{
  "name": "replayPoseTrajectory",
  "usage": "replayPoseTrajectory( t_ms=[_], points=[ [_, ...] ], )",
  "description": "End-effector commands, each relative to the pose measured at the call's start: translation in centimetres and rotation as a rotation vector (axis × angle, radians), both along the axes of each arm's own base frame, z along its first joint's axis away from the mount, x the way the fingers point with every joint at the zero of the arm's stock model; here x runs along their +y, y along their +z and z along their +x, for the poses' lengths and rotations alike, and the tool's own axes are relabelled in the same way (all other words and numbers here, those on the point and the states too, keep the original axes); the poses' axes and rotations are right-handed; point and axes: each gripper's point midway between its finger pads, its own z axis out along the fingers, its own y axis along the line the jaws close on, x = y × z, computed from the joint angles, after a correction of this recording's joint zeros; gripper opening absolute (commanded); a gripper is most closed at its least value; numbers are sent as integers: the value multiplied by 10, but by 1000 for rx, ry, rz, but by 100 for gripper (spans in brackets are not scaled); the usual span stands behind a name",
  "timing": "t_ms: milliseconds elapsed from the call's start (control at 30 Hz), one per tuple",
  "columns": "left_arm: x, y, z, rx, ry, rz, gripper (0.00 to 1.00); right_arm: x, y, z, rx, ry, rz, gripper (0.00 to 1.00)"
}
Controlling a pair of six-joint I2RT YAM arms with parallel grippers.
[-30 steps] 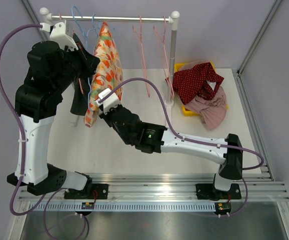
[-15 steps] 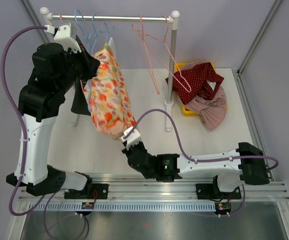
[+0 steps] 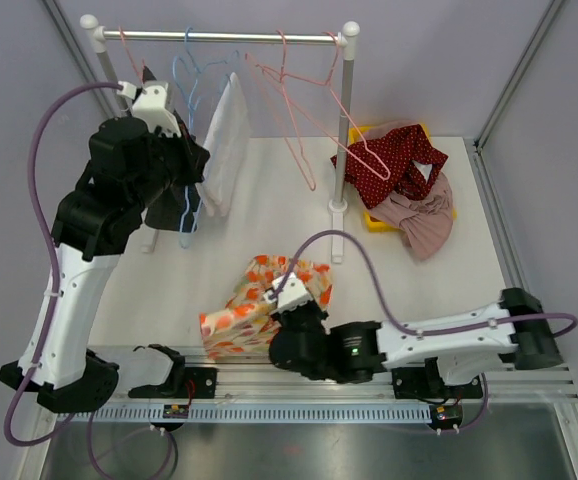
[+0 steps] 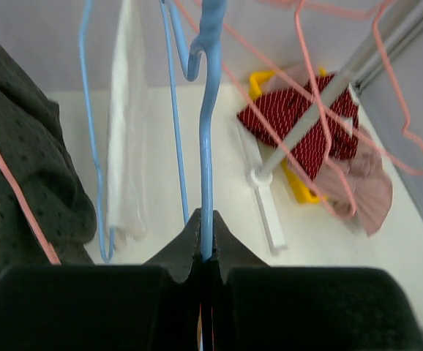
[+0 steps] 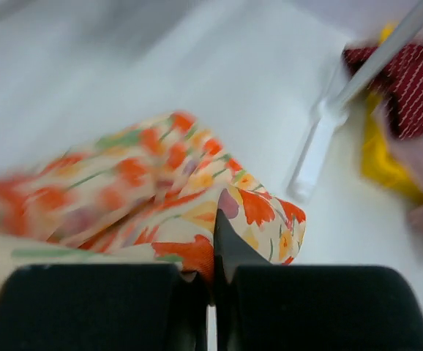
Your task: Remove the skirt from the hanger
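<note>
The skirt (image 3: 259, 305), cream with orange and red flowers, hangs from my right gripper above the table near the front edge, off the hanger. My right gripper (image 3: 286, 292) is shut on a fold of the skirt (image 5: 160, 183), and the cloth covers the tip of its left finger in the right wrist view, where the gripper (image 5: 213, 248) sits at the bottom. My left gripper (image 3: 193, 163) stays up by the rail, shut on the thin blue hanger (image 4: 207, 146), which rises straight from the closed jaws of the gripper (image 4: 206, 234). The hanger (image 3: 185, 75) carries no cloth.
A clothes rail (image 3: 219, 37) spans the back with swinging pink hangers (image 3: 299, 110), a white garment (image 3: 224, 140) and a dark dotted garment (image 3: 169, 205). A yellow bin (image 3: 369, 132) at back right holds red (image 3: 394, 160) and pink (image 3: 419, 215) clothes beside the rail's right post (image 3: 344, 120).
The right gripper closed on the skirt and pulled it down off the hanger toward the table's front edge. The left gripper stayed on the blue hanger; the pink hangers swing.
</note>
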Motion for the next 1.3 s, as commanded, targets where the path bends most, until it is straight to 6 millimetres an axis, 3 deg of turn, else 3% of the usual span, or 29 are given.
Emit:
replayPoseTrajectory(
  t_ms=[0,33,67,100,167,233,333,533,567,633,667,700,767,800,833,867,933,967,1000,1033,1067,1133,1167,1233,1267],
  points=[
    [7,-17,-19,-14,-8,42,0,-60,126,25,-199,-133,134,0],
    [8,-22,-22,-6,-7,43,0,-64,142,27,-205,-115,229,0],
    [11,-22,-30,-13,-7,38,0,-87,165,28,-210,-105,296,0],
    [10,-37,-30,14,-10,49,0,-96,176,29,-216,-84,315,0],
    [12,-45,-34,27,-6,50,0,-125,201,34,-222,-70,351,0],
    [14,-53,-36,36,0,51,0,-135,219,36,-249,-5,314,0],
    [11,-58,-33,41,3,36,0,-162,251,56,-324,-70,272,0],
    [4,-64,-24,52,8,14,0,-217,319,105,-451,-300,329,0],
    [4,-65,-23,54,10,18,0,-215,319,118,-455,-325,290,0],
    [4,-66,-22,54,9,23,0,-236,332,140,-474,-398,266,0],
    [4,-68,-20,57,13,28,0,-234,328,158,-460,-413,237,0],
    [4,-68,-19,56,13,29,0,-259,344,172,-489,-468,273,0],
    [3,-70,-18,57,12,32,0,-262,339,205,-468,-463,259,0],
    [2,-71,-17,58,10,34,0,-276,340,218,-469,-500,283,0],
    [2,-72,-16,60,8,38,0,-305,353,227,-504,-573,296,0],
    [1,-73,-15,60,8,38,0,-311,343,253,-483,-603,275,0],
    [-1,-75,-13,65,4,42,0,-332,356,273,-521,-648,291,0],
    [-1,-74,-12,62,3,40,0,-330,341,300,-491,-660,263,0],
    [-3,-75,-10,61,1,39,0,-333,351,307,-525,-671,276,0],
    [-4,-73,-9,59,0,37,0,-335,347,319,-522,-682,267,0],
    [-5,-72,-8,56,-5,35,0,-333,329,344,-491,-691,243,0],
    [-8,-71,-4,57,-9,32,0,-332,322,363,-501,-699,252,0],
    [-9,-69,-3,53,-9,30,0,-331,302,382,-468,-708,234,0],
    [-11,-69,2,56,-8,30,0,-330,272,398,-411,-737,242,0],
    [-12,-65,4,47,-6,24,0,-327,247,410,-359,-742,257,4]
  ],
)
